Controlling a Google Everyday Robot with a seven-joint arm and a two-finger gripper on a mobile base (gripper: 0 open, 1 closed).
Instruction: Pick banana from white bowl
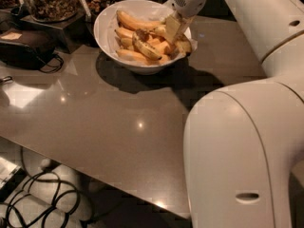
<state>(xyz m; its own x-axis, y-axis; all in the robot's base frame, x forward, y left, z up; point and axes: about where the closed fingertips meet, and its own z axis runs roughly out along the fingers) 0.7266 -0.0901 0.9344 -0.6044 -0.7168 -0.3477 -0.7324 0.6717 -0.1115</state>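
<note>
Bananas [135, 56]: piled in the white bowl [101, 30], left of and under the gripper [175, 31].
White bowl: on the table [118, 122], around the gripper's tip.
Gripper: lowered into the bowl's right side; grip cannot be told.
Glass jar [47, 1]: well left.

Overhead room light strikes the glossy brown tabletop [95, 127], leaving small bright specks of glare and a pale sheen near its left edge. The white bowl [105, 32] throws a dark shadow toward the onlooker, running into the broader one under the arm [247, 32]. The gripper [175, 28], down among the bananas [135, 39] at the bowl's right side, is brightly lit; the jars [47, 1] behind sit dimmer.
</note>
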